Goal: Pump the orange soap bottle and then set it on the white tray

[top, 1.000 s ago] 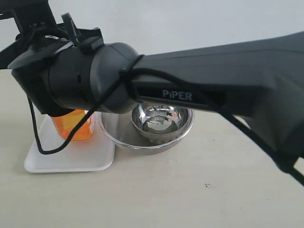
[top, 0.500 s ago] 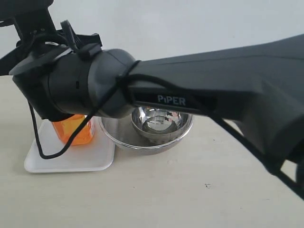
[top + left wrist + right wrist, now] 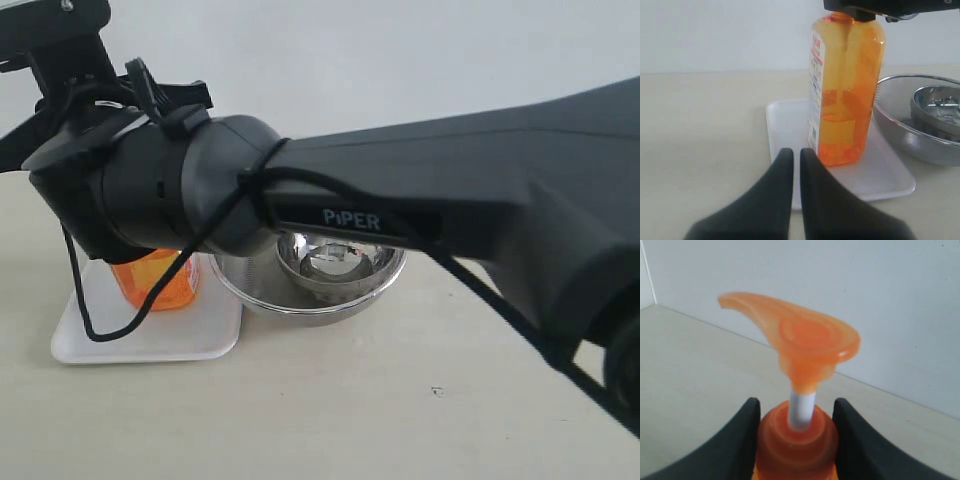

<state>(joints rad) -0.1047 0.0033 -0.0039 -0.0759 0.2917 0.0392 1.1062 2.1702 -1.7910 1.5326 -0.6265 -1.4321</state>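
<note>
The orange soap bottle (image 3: 845,90) stands upright on the white tray (image 3: 880,175), its label side facing left in the left wrist view. Its lower part (image 3: 155,280) shows under the right arm in the exterior view. My right gripper (image 3: 796,402) is shut on the bottle's orange neck collar (image 3: 795,445), one finger on each side. The orange pump head (image 3: 795,337) stands raised on its white stem above the fingers. My left gripper (image 3: 796,152) is shut and holds nothing, above the table and well short of the tray and the bottle.
A steel mesh bowl (image 3: 910,135) with a smaller shiny steel bowl (image 3: 937,107) inside stands right beside the tray (image 3: 150,335). The right arm (image 3: 420,200) stretches across the whole exterior view above both bowls (image 3: 330,265).
The right wrist has shifted a little down and tilted, and the bottle's base now sits slightly lower, on the tray. The grip on the neck is unchanged.
</note>
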